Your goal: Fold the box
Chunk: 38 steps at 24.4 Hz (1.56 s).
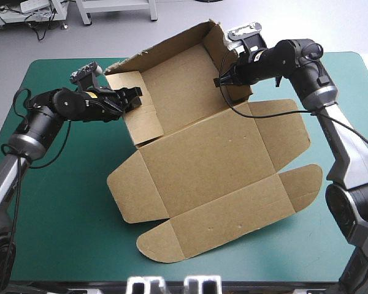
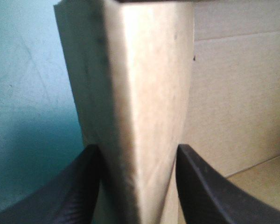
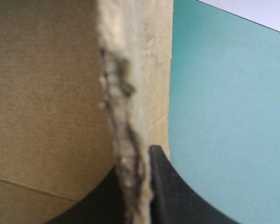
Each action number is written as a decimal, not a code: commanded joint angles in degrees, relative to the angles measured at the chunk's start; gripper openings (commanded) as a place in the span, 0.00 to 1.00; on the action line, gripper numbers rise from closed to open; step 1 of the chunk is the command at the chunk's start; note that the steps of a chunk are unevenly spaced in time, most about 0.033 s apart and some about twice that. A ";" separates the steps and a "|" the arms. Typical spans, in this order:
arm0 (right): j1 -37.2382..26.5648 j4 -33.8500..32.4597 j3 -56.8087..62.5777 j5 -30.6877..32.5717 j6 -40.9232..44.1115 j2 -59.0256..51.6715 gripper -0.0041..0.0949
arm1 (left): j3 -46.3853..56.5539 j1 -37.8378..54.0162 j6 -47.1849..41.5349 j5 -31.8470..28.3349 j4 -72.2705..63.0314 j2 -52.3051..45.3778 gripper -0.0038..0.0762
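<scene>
Raising and tucking the walls of the brown cut-board box (image 1: 202,159), to judge by its shape, with back wall and side walls up over the far half of the teal-green desk (image 1: 55,233) and front panel and rounded flaps lying flat toward the near edge. Straddled at the left wall by the left pincer (image 1: 136,97), black fingers still closing toward either face of a folded thickness of board. Pinched at the right wall's edge by the right pincer (image 1: 222,80), all but closed on the sheet. Next, probably: folding side walls inward, holding them square, then bringing up the flat front. Plenty of bare cover at the near left corner; little beyond the flaps at the near edge.
</scene>
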 commanded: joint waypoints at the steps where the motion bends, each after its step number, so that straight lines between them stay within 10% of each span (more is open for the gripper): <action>1: 0.79 9.43 -1.90 -0.44 -0.74 -3.38 0.02 | -1.84 -4.02 -4.68 -4.19 -0.44 1.72 0.45; 8: 0.43 7.17 -1.90 3.28 0.55 -3.03 0.02 | -1.84 -9.79 -5.68 -12.33 -1.97 5.23 0.04; 17: 0.43 -8.14 -1.52 16.19 6.16 0.25 0.02 | -2.34 -9.50 2.56 -6.08 -0.28 5.95 0.04; 30: 0.53 -4.88 12.38 16.19 12.71 0.95 0.02 | -27.57 -9.23 7.97 33.34 17.21 17.98 0.04; 38: 0.53 -3.83 21.61 16.19 15.03 0.95 0.02 | -27.21 -13.69 7.28 32.99 22.15 20.09 0.04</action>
